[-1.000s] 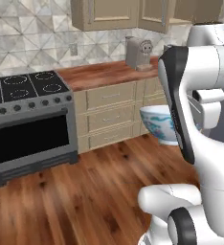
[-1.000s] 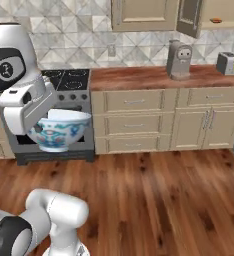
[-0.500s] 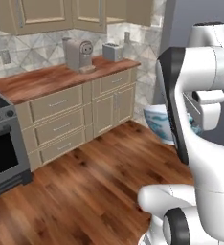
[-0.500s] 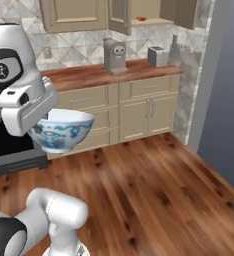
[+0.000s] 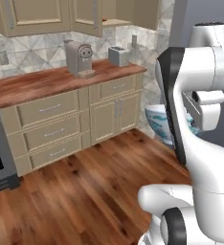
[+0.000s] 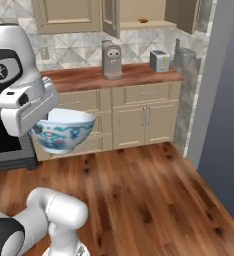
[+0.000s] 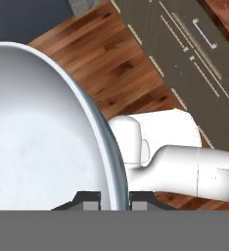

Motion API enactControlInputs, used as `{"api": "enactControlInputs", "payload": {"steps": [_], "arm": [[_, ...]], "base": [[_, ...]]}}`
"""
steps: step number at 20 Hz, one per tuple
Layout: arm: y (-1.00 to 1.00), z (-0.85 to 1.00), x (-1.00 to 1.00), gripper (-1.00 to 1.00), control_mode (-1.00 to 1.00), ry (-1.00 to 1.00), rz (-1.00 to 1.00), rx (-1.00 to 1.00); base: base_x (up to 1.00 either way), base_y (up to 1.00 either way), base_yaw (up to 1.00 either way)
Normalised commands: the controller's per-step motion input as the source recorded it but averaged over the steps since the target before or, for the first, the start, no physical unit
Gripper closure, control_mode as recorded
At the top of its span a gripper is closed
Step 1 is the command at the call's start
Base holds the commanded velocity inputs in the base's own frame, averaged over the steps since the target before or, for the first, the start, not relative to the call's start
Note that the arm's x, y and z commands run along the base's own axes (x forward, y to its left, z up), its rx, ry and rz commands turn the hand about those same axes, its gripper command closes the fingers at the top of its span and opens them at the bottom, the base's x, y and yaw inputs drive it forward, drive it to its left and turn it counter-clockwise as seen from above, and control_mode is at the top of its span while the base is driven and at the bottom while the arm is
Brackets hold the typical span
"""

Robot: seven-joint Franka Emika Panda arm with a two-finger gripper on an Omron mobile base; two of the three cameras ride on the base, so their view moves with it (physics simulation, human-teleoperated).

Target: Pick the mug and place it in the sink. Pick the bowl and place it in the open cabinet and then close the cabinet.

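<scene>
Arm (image 5: 200,143): glossy white rounded shells, black band at one joint, dark round joint caps, possibly a printed ring marking.

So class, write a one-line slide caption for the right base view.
Robot arm carries the bowl above the wood floor, facing the counter and open cabinet.

You won't find any readable text, labels, brands or numbers here. The appliances on the counter are too small to show any readable markings.
</scene>
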Motion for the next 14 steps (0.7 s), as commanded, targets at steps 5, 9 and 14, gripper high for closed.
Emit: {"api": "enactControlInputs", "payload": {"steps": [5, 9, 14], "arm": [[0.00, 0.00, 0.00, 1.00, 1.00, 0.00, 0.00, 0.00], [0.00, 0.00, 0.00, 1.00, 1.00, 0.00, 0.00, 0.00], [0.00, 0.00, 0.00, 1.00, 1.00, 0.00, 0.00, 0.00]], "base": [[0.92, -0.84, 0.33], [0.49, -0.99, 0.31], [0.27, -0.99, 0.26]]}}
